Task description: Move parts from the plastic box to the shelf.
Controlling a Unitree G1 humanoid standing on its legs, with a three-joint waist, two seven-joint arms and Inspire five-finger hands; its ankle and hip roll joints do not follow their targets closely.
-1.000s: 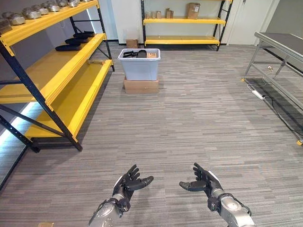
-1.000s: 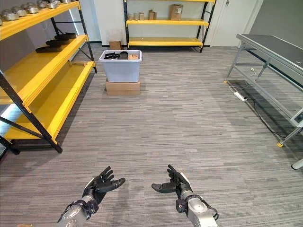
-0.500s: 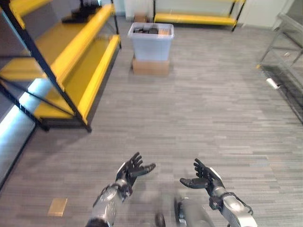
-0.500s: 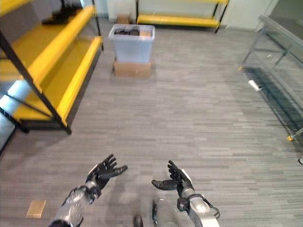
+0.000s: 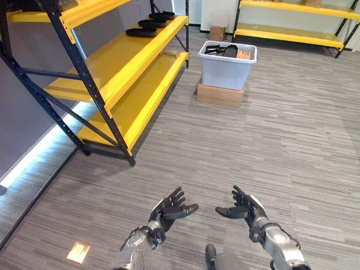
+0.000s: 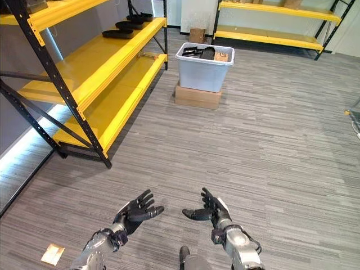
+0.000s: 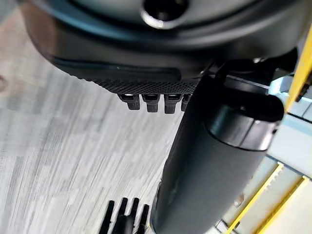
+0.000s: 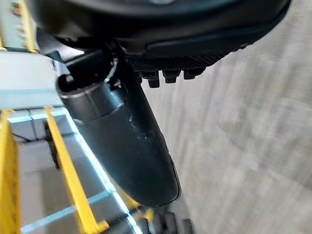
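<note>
Both hands, left (image 5: pixel 171 206) and right (image 5: pixel 243 206), are hanging released and empty, needing to approach the box (image 5: pixel 228 64) of parts

The whole view has swung since a second ago, so the camera has moved and not the room: the shelf (image 5: pixel 121 73) now fills more of the left side, and the box (image 5: pixel 228 63) on its carton (image 5: pixel 219 94) sits right of centre instead of at the middle. The steel table seen on the right earlier is out of frame. A tan scrap (image 5: pixel 77 252) on the floor shows at lower left. The left hand (image 5: pixel 171 207) and right hand (image 5: pixel 243 208) hang low with fingers spread and empty.
</note>
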